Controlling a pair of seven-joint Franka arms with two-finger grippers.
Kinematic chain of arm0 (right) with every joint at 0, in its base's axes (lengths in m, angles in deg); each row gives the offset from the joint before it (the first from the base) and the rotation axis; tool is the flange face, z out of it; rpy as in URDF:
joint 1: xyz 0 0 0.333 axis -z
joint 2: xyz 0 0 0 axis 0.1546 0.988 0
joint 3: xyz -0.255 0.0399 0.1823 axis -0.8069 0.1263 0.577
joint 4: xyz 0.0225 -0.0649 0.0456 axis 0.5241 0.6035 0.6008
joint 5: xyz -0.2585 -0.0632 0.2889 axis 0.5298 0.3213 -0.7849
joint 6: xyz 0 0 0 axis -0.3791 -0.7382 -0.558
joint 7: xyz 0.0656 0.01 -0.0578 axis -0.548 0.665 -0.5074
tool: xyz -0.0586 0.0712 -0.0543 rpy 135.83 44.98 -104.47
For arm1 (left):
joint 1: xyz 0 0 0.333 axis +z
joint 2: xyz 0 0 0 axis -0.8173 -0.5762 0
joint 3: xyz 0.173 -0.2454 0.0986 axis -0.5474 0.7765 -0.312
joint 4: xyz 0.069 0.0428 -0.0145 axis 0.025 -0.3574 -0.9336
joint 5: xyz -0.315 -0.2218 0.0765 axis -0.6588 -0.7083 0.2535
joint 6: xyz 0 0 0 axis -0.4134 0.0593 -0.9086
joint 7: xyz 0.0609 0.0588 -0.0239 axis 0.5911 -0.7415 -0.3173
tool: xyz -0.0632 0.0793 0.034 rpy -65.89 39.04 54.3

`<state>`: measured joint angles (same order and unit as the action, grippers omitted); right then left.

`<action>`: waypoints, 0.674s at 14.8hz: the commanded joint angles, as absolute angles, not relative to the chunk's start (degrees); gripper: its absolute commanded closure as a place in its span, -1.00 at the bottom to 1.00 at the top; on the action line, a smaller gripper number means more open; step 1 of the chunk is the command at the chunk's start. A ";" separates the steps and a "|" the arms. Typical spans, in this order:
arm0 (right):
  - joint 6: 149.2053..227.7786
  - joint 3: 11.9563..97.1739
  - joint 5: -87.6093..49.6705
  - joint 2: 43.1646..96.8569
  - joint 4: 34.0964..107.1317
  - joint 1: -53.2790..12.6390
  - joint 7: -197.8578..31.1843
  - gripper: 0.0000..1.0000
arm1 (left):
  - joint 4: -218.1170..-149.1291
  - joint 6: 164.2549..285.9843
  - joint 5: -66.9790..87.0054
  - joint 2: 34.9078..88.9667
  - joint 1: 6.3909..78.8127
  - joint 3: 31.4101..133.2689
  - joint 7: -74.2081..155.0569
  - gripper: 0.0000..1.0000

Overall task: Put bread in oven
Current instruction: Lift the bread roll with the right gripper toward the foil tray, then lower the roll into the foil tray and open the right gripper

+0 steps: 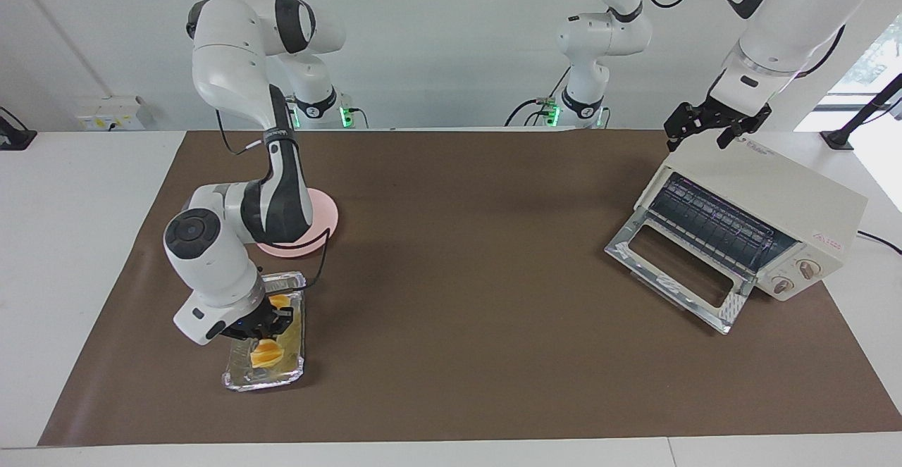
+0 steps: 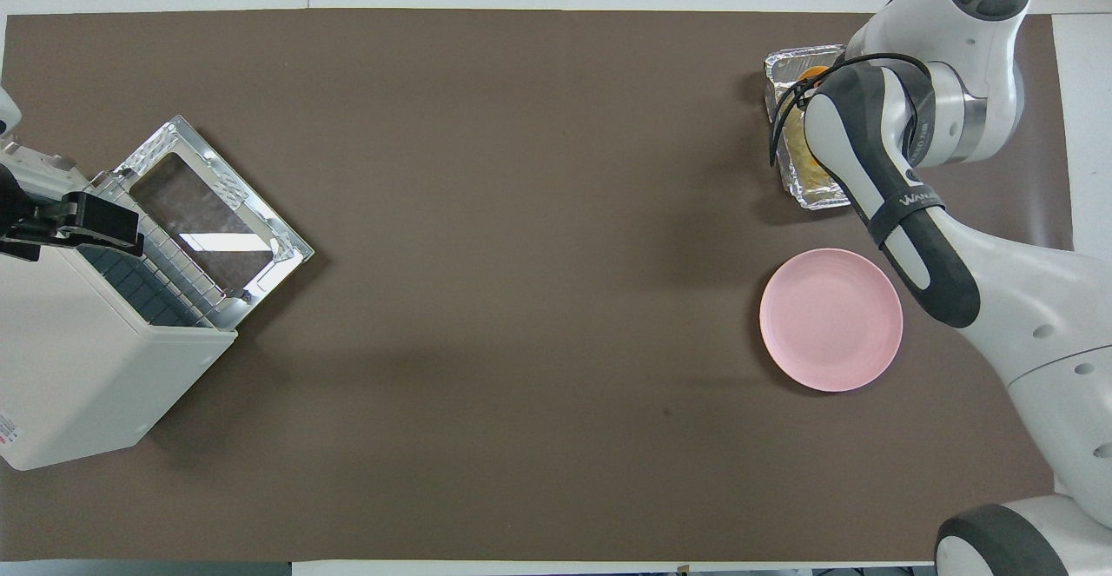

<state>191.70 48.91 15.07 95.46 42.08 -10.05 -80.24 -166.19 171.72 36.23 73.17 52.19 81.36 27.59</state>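
Observation:
The golden bread [image 1: 265, 355] is clamped in my right gripper [image 1: 266, 327], which is shut on it. The loaf hangs roughly level, its underside down inside the silver foil tray [image 1: 262, 381]. From overhead the right arm covers most of the bread [image 2: 812, 74] and the tray [image 2: 817, 199]. The cream oven [image 1: 779, 196] stands at the left arm's end of the table, with its glass door [image 1: 673, 270] dropped open and the wire rack showing. My left gripper [image 1: 708, 127] waits open just above the oven's [image 2: 78, 367] top back corner.
An empty pink plate [image 2: 831, 320] lies nearer to the robots than the foil tray, partly covered by the right arm in the facing view. A brown mat [image 1: 465, 256] covers the table between the tray and the oven door [image 2: 208, 211].

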 commanded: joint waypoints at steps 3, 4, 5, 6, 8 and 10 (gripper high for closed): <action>192.10 49.30 14.61 94.22 44.12 -9.51 -81.23 -0.99 | -167.68 172.25 35.33 74.72 52.88 81.60 27.53 -1.00; 190.79 49.30 14.61 94.05 44.03 -9.42 -81.31 -1.00 | -167.68 172.25 35.41 74.72 52.88 81.68 27.53 -1.00; 189.73 49.21 14.70 93.70 43.94 -9.34 -81.31 -1.00 | -167.68 172.25 35.33 74.72 52.88 81.60 27.53 -1.00; 188.42 49.21 14.78 93.26 43.77 -9.25 -81.49 -1.00 | -167.68 172.25 35.33 74.72 52.88 81.60 27.53 -1.00; 185.87 49.21 15.05 92.12 43.15 -8.90 -81.75 -1.00 | -167.68 172.25 35.33 74.72 52.88 81.60 27.53 -1.00; 182.62 49.21 15.13 92.02 42.10 -8.11 -83.06 -1.00 | -167.68 172.25 35.33 74.72 52.88 81.60 27.53 -1.00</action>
